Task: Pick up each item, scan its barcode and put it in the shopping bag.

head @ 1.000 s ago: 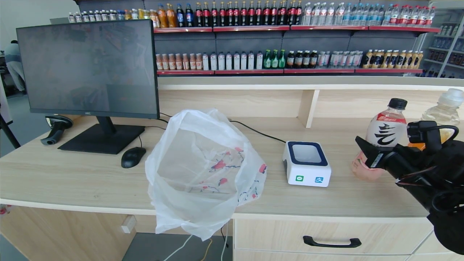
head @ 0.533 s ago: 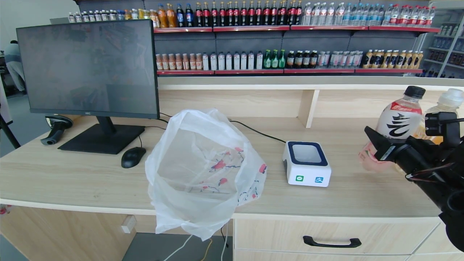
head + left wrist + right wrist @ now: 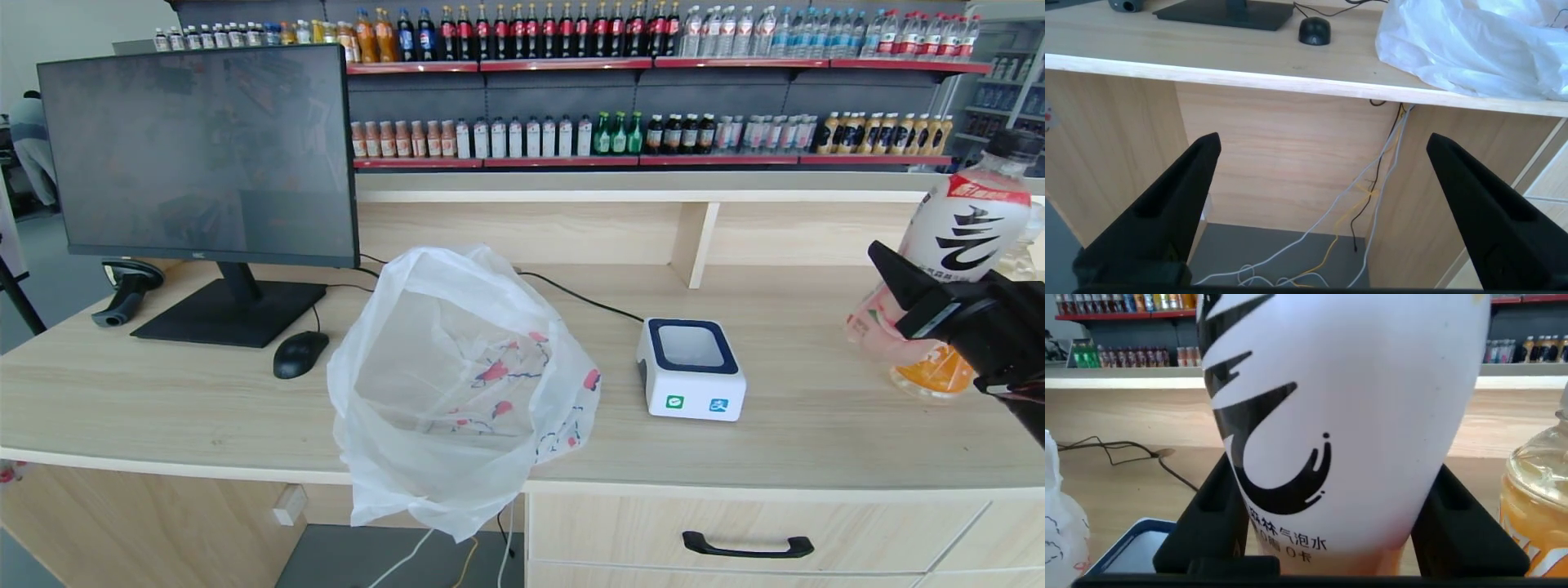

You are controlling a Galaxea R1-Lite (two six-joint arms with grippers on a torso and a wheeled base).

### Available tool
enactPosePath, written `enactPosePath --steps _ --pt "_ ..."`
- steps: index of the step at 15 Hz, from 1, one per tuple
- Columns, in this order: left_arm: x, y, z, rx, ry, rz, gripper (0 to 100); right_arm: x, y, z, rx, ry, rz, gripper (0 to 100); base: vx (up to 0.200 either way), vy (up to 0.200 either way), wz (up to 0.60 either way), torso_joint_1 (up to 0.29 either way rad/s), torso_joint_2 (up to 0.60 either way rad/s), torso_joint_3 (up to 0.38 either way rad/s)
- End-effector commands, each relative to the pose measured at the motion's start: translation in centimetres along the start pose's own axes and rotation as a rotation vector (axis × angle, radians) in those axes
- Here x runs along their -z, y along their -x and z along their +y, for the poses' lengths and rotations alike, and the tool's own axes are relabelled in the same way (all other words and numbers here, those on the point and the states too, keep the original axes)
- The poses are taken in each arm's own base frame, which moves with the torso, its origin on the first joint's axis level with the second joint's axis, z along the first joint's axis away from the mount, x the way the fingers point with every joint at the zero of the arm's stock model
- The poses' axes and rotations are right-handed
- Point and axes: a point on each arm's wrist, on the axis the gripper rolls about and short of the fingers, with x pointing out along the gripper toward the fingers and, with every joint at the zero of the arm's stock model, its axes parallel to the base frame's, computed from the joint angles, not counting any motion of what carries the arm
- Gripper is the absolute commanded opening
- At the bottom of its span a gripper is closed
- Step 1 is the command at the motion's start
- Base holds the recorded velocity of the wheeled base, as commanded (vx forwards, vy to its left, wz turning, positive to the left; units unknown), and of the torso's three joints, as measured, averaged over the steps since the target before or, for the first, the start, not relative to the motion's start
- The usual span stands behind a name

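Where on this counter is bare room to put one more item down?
The counter is bare between the scanner and the orange bottle, and in front of the mouse and monitor stand. It is crowded at the right end, where the right tool holds the white-labelled bottle by the orange bottle.

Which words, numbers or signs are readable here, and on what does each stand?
Bottle: one big black brush sign; small print beneath only partly legible.
Scanner: a green and a blue icon, no words.
Monitor: logo too small.
Shelf bottles: labels too small.
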Motion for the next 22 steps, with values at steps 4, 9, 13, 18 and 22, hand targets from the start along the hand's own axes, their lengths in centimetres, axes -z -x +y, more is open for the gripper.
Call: enactPosePath --steps 4,9,13,18,22 --pt "0.0 0.0 0.0 0.000 0.000 -0.001 100 -3.5 2.6 0.4 -0.045 0.007 -0.073 0 0.000 0.000 0.00 0.000 0.00 0.000" --pt "0.0 0.0 0.0 0.000 0.000 -0.001 100 -6.1 6.2 2.0 -0.151 -0.040 -0.002 0 0.000 0.000 0.00 0.000 0.00 0.000" --pt "0.0 0.0 0.0 -0.001 0.000 -0.001 100 -6.4 7.8 3.6 -0.255 -0.129 0.085 0 0.000 0.000 0.00 0.000 0.00 0.000" --pt "0.0 0.0 0.0 0.000 0.000 -0.001 100 -5.8 7.9 5.5 -0.369 -0.310 0.164 0 0.000 0.000 0.00 0.000 0.00 0.000" --pt "0.0 0.0 0.0 0.000 0.000 -0.001 100 -6.3 8.7 8.1 -0.535 -0.534 0.223 0 0.000 0.000 0.00 0.000 0.00 0.000"
